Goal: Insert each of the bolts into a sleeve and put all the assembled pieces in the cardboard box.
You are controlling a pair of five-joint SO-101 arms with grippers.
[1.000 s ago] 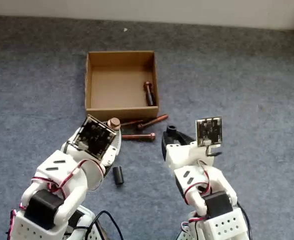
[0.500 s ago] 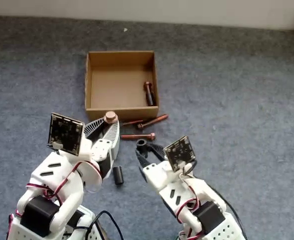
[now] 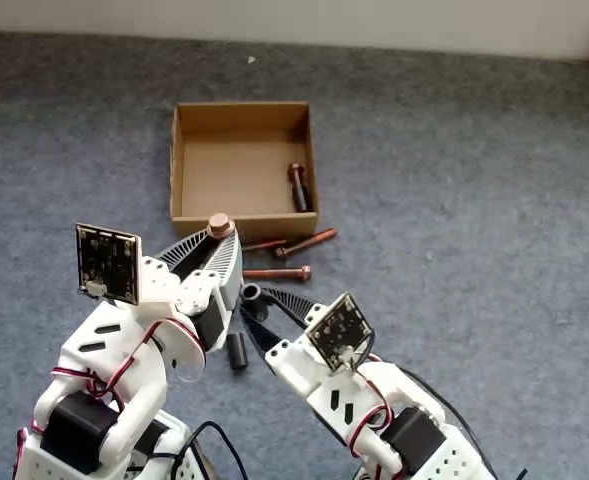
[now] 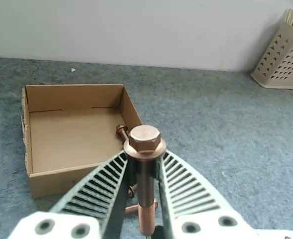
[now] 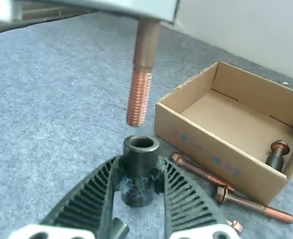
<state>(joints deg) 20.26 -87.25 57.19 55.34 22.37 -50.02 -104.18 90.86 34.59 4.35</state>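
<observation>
My left gripper [image 3: 218, 243] [image 4: 145, 167] is shut on a copper bolt [image 3: 218, 226] [image 4: 145, 149], held upright with its hex head on top. My right gripper [image 3: 255, 306] [image 5: 140, 175] is shut on a black sleeve [image 3: 251, 293] [image 5: 141, 167], opening upward, right beside the left gripper. In the right wrist view the bolt's threaded tip [image 5: 138, 102] hangs just above the sleeve's mouth, not touching. The cardboard box [image 3: 187, 160] [image 4: 61, 174] [image 5: 206, 127] holds one assembled piece [image 3: 297, 186] [image 5: 275, 155]. A second black sleeve [image 3: 236, 351] lies on the carpet between the arms.
Three loose copper bolts [image 3: 306, 241] [image 3: 277, 272] [image 5: 198, 172] [image 5: 255, 205] lie on the grey carpet just in front of the box. A beige perforated holder [image 4: 281, 56] stands by the wall far to the right.
My right gripper has carried the sleeve leftward until it sits under the bolt. My left arm has turned its wrist, and the bolt now stands upright a little nearer the box.
</observation>
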